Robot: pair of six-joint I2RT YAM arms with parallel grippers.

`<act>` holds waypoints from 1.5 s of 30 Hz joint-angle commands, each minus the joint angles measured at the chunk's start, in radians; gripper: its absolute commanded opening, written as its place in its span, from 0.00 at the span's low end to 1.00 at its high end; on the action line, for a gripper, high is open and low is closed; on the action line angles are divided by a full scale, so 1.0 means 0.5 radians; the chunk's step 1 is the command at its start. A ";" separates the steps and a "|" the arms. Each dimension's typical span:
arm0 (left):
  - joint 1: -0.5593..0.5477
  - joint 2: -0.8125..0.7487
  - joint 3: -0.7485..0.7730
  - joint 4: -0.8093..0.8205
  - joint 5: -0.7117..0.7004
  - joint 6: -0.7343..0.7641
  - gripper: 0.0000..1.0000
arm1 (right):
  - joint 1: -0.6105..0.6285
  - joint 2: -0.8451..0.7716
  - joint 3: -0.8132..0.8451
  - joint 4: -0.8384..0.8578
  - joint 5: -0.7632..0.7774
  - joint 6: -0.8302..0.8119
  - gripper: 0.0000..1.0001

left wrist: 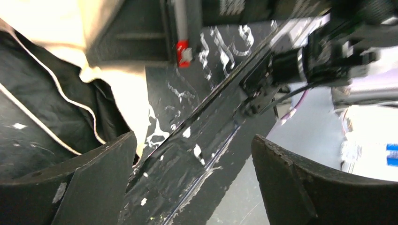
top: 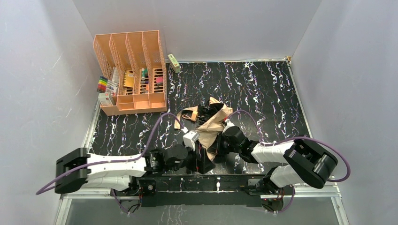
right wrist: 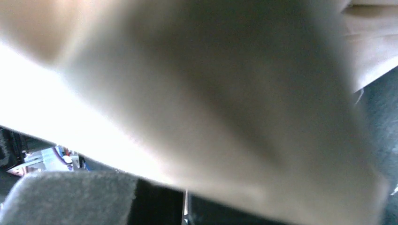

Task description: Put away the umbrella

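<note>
Top view first: the umbrella (top: 213, 117) is a crumpled peach-tan heap in the near middle of the table (top: 272, 93), right in front of both arms, with its strap trailing off to the left. The left gripper (top: 202, 163) sits low by the near edge just under the heap, and the right gripper (top: 215, 146) is buried in the fabric from the right side. The orange organizer (top: 131, 70) stands well apart in the far left corner. The whole far right half of the tabletop is bare, so imo that's the room to use for swinging the bundle, and there are white walls (top: 42, 70) on three sides to stay off. Left wrist view: that claw is spread wide with nothing in it, only the black mounting rail (left wrist: 220, 126) showing between the fingers (left wrist: 94, 183), and dark umbrella lining sits off to the left, not between them. Right wrist view: basically all blurry tan cloth right up against the lens. The jaws at the bottom edge look nearly closed, and I'd guess they're pinching a fold, but it's hard to be sure. If it were me, I'd keep that pinch steady, bring the open left claw up off the rail and onto the bunched ribs, not loose cloth, then gather toward the centre so nothing snags on the near edge.
</note>
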 commanded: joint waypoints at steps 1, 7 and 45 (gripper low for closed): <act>0.043 -0.336 0.277 -0.596 -0.369 0.181 0.95 | -0.014 0.044 0.021 -0.394 0.313 -0.245 0.08; 0.476 -0.426 0.614 -0.896 -0.148 0.422 0.98 | -0.036 -0.109 0.077 -0.705 0.410 -0.394 0.08; 0.962 1.693 2.904 -1.651 0.569 1.036 0.43 | -0.045 -0.291 -0.128 -0.718 0.321 -0.235 0.07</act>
